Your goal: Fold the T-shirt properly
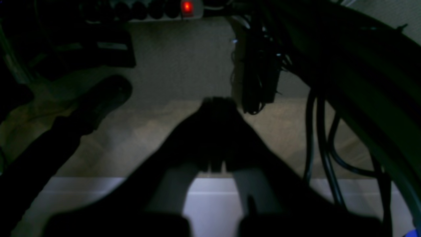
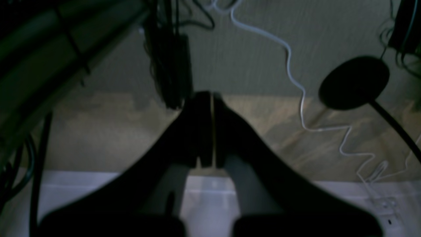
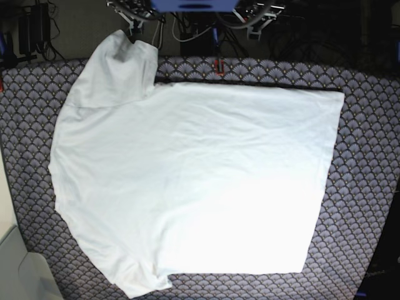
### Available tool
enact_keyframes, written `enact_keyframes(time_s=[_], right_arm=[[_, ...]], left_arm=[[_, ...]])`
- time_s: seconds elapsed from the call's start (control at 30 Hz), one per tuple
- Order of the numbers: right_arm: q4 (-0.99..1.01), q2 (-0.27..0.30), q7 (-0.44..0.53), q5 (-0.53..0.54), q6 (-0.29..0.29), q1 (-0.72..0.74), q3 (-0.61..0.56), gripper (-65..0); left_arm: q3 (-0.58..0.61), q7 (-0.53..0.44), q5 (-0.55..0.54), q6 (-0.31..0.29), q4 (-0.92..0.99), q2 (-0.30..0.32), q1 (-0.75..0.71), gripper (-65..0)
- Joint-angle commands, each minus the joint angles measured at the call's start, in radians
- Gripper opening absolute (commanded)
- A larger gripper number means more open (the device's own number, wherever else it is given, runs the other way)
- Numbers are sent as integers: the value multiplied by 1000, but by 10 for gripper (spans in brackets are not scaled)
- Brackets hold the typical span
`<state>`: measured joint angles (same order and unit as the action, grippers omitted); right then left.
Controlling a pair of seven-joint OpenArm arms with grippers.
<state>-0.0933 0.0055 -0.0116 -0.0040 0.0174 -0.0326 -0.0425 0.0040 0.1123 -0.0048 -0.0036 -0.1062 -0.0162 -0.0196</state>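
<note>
The T-shirt (image 3: 194, 187) lies spread flat and white on the patterned table cover (image 3: 369, 187) in the base view, one sleeve reaching to the back left and another at the front left. Both arms sit pulled back at the table's far edge, off the cloth. Their folded links and grippers show there: the left arm (image 3: 256, 17) and the right arm (image 3: 134, 17). In the left wrist view my left gripper (image 1: 218, 102) is shut and empty, pointing at the floor. My right gripper (image 2: 210, 96) is likewise shut, with only a thin slit between its fingers.
Beyond the table's back edge lie a power strip with a red light (image 1: 186, 6), hanging black cables (image 1: 260, 75), a white cable (image 2: 296, 82) and a round black stand base (image 2: 353, 82). A white ledge (image 1: 210, 204) runs under both wrists.
</note>
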Motion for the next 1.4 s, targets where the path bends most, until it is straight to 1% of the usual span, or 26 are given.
enact_keyframes(time_s=[0.0, 1.03, 1.3, 1.37], right_arm=[[-3, 3, -3, -3, -15, -13, -1, -650], [-9, 9, -4, -3, -15, -16, -1, -650], [-12, 9, 5, -3, -15, -34, -1, -650], [-20, 9, 5, -3, -14, -49, -1, -650]], left_arm=[[3, 0, 4, 0, -3, 0, -4, -647], [3, 0, 4, -2, -3, 2, -6, -647], [3, -6, 4, -6, -10, 2, -49, -647], [3, -6, 4, -6, -65, 3, -82, -647]])
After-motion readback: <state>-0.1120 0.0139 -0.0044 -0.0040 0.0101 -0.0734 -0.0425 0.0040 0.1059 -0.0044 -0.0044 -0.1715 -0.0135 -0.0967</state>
